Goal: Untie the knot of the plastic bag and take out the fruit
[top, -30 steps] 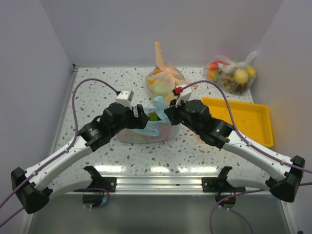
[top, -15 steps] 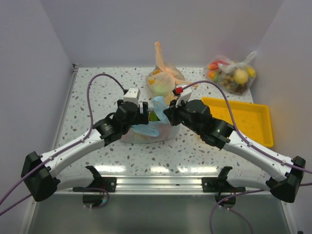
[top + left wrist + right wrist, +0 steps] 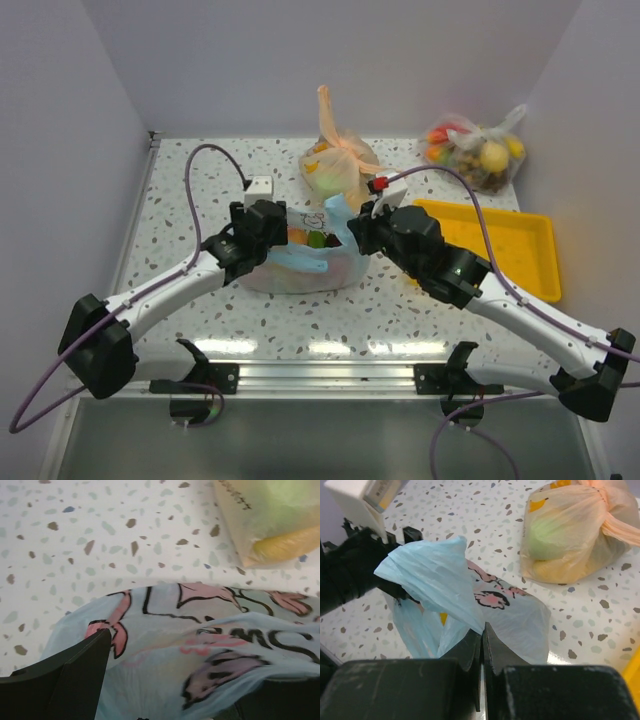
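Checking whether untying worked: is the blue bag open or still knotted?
Open: the plastic bag gapes in the top view, fruit showing inside, and the right gripper pinches one loose ear.

I take the plastic bag (image 3: pixel 300 270) as reference, mid-surface (image 3: pixel 200 190): fruit (image 3: pixel 297 237) inside it; second bag (image 3: pixel 338 165) just behind; tray (image 3: pixel 500 245) right; third bag (image 3: pixel 475 155) behind-right, beyond the tray.

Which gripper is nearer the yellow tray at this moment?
Right. The right gripper pinches the light blue bag just left of the yellow tray. The left gripper sits at the bag's opposite, left side, farther from the tray.
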Available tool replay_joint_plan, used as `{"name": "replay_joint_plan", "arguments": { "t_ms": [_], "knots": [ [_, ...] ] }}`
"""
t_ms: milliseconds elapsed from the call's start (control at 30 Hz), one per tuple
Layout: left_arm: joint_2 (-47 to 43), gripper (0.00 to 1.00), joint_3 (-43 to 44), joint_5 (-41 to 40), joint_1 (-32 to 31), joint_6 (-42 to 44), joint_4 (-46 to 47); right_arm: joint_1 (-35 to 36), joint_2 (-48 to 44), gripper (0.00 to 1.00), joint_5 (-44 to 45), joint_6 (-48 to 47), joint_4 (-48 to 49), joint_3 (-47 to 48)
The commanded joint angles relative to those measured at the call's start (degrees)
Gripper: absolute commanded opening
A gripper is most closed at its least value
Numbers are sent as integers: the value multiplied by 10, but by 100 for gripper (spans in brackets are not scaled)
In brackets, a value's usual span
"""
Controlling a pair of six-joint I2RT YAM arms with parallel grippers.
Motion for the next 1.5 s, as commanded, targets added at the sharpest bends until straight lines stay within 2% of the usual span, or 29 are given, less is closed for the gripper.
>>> {"name": "replay_joint_plan", "arguments": {
  "t_ms": [0,167,367,467,533,633,667,767,867,933,967,1000,1067,1100,1200,1233,1333,1467],
  "knots": [
    [-26,73,-2,-41,66,2,-35,-19,-13,0,67,9,-9,-2],
    [-56,73,-10,-57,109,39,-91,-89,-10,0,74,49,-18,-13],
    [-97,72,-9,-62,153,79,-141,-178,28,0,41,68,-38,4],
    [-115,68,10,-42,182,99,-161,-212,43,0,19,75,-44,7],
    [-126,65,26,0,196,113,-166,-218,52,0,1,74,-41,5],
    [-148,47,27,74,202,129,-147,-220,66,0,-18,70,-43,-3],
    [-153,38,24,88,203,131,-143,-220,69,0,-15,69,-46,-7],
    [-166,27,8,91,210,143,-139,-229,73,0,23,74,-72,-23],
    [-171,25,-7,68,231,140,-147,-262,71,0,28,98,-95,-42],
    [-171,21,-7,115,234,127,-151,-275,74,0,18,103,-106,-45],
    [-171,14,-5,138,234,124,-150,-278,76,0,10,94,-109,-40],
    [-168,11,0,166,234,114,-150,-278,76,2,-17,84,-101,-37],
    [-164,7,4,246,234,102,-149,-277,71,15,-65,46,-95,-23],
    [-162,4,6,266,235,86,-147,-276,69,33,-101,32,-89,-18],
    [-158,0,18,322,235,62,-158,-276,62,54,-120,-14,-116,18],
    [-156,0,25,337,235,58,-165,-275,58,67,-129,-33,-125,35],
    [-144,0,53,347,235,47,-198,-274,39,78,-154,-63,-149,67],
    [-130,0,85,365,235,39,-236,-245,22,79,-196,-107,-156,128]
  ]
}}
